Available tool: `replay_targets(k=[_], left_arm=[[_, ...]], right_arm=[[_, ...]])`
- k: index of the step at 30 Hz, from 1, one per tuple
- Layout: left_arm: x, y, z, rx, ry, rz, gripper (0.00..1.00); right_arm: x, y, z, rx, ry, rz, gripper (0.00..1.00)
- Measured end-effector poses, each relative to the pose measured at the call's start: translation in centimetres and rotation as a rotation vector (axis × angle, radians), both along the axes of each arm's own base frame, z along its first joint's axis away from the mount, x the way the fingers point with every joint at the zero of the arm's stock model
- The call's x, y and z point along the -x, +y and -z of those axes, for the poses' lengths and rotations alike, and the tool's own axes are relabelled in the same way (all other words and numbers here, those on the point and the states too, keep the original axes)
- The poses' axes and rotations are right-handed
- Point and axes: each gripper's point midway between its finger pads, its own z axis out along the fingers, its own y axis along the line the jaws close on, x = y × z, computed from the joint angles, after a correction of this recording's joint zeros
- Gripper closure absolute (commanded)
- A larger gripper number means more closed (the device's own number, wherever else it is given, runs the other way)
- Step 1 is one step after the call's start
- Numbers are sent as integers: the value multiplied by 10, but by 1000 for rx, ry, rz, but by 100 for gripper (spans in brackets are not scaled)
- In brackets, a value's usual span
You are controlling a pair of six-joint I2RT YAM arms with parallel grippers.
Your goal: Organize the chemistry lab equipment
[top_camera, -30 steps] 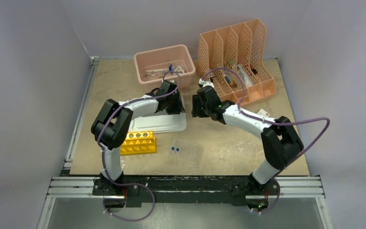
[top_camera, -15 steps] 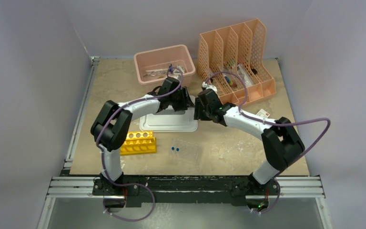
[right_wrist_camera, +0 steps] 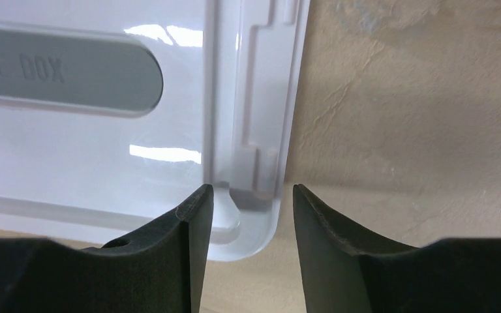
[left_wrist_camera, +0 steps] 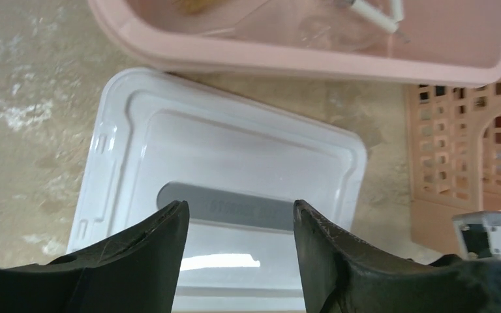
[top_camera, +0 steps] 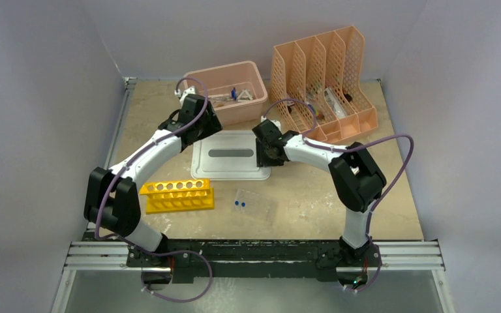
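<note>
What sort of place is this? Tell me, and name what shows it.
Probably a robot test bench staged as a chemistry-lab tidy-up: a left arm and right arm bolted at the edge of a walled-in table, with a yellow test-tube rack, a pink tub and a peach file holder on it.

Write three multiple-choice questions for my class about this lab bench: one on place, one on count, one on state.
1. Where is the yellow rack? A in the pink tub; B on the table, front left; C in the file holder.
2. How many blue-capped vials show? A two; B five; C none.
3. The pink tub is: A lidded; B uncovered; C overturned.
Key: B, the rack stands on the tabletop; A, two blue caps show at the clear tray; B, its lid lies flat on the table.
</note>
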Motion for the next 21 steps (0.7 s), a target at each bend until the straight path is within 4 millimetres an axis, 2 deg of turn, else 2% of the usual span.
replay_targets(k=[3, 5, 8, 12, 15, 17, 21], left_arm=[[13, 9, 16, -38, 56, -10, 24], [21, 13, 27, -63, 93, -7, 20], [28, 17, 35, -86, 121, 0, 21], [35, 21, 40, -96, 131, 4, 22], [44, 26, 44, -103, 139, 2, 23], [48, 29, 46, -110, 142, -5, 23], [49, 36, 48, -117, 147, -23, 23]], right_arm=[[7, -1, 0, 22, 29, -6, 48], [12, -4, -2, 40, 53, -9, 49], [16, -7, -3, 62, 81, -8, 54], [22, -8, 9, 90, 144, -6, 64], [18, -2, 8, 81, 148, -6, 74], [18, -3, 8, 87, 153, 0, 84], [18, -5, 5, 107, 152, 6, 100]])
